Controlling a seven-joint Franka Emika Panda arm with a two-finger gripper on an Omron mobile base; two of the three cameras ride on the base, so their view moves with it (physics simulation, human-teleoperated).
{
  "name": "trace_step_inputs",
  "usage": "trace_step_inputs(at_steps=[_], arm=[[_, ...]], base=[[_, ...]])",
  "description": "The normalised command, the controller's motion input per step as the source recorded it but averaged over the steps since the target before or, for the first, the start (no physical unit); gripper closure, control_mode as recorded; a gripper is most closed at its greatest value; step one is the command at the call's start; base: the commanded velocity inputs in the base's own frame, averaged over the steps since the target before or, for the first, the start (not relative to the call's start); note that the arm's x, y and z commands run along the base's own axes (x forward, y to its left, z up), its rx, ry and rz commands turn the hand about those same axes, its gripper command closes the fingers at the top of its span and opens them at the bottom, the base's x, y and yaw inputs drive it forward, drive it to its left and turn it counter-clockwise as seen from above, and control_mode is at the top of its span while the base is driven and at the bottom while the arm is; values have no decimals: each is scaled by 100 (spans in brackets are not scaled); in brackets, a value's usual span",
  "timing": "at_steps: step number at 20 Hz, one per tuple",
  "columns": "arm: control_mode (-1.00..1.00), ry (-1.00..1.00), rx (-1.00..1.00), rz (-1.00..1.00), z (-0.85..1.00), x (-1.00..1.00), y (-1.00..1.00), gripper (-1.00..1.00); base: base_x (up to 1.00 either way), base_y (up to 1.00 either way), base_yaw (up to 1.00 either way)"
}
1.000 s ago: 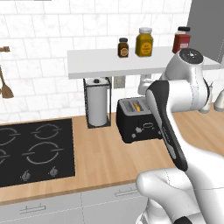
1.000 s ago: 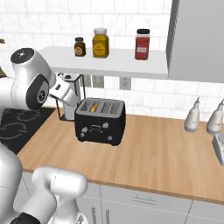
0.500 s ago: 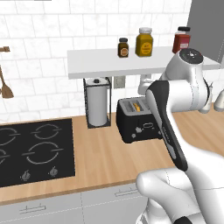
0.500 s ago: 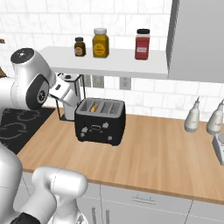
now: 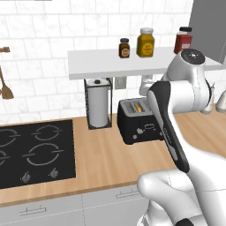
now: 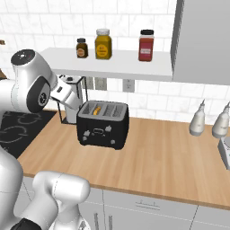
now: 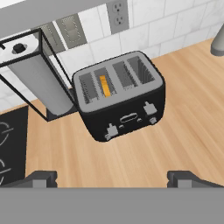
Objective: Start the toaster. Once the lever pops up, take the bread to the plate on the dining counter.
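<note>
The black four-slot toaster (image 7: 120, 98) stands on the wood wall counter, also seen in the left base view (image 5: 139, 126) and the right base view (image 6: 102, 126). The bread (image 7: 104, 85) sits down inside a left slot, only its yellow-orange top edge showing (image 6: 96, 109). Two small levers (image 7: 111, 130) sit on the toaster's front. My gripper (image 7: 114, 179) hovers above and in front of the toaster, open, with nothing between its fingertips (image 7: 41, 178). The plate and the dining counter are out of view.
A wire-framed paper-towel roll (image 5: 98, 103) stands just left of the toaster. A black cooktop (image 5: 31, 152) lies further left. A white shelf (image 5: 132, 64) with three jars hangs above the toaster. Two grey bottles (image 6: 197, 119) stand at the right by the wall.
</note>
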Motion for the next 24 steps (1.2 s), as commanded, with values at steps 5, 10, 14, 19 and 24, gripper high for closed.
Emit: trace_step_inputs(at_steps=[5, 10, 14, 19, 24], arm=[[-100, 0, 0, 0, 0, 0, 0, -100], [-100, 0, 0, 0, 0, 0, 0, -100], [-100, 0, 0, 0, 0, 0, 0, -100], [-100, 0, 0, 0, 0, 0, 0, -100], [-100, 0, 0, 0, 0, 0, 0, -100]], base=[[0, 0, 0], [0, 0, 0], [0, 0, 0], [0, 0, 0], [0, 0, 0]])
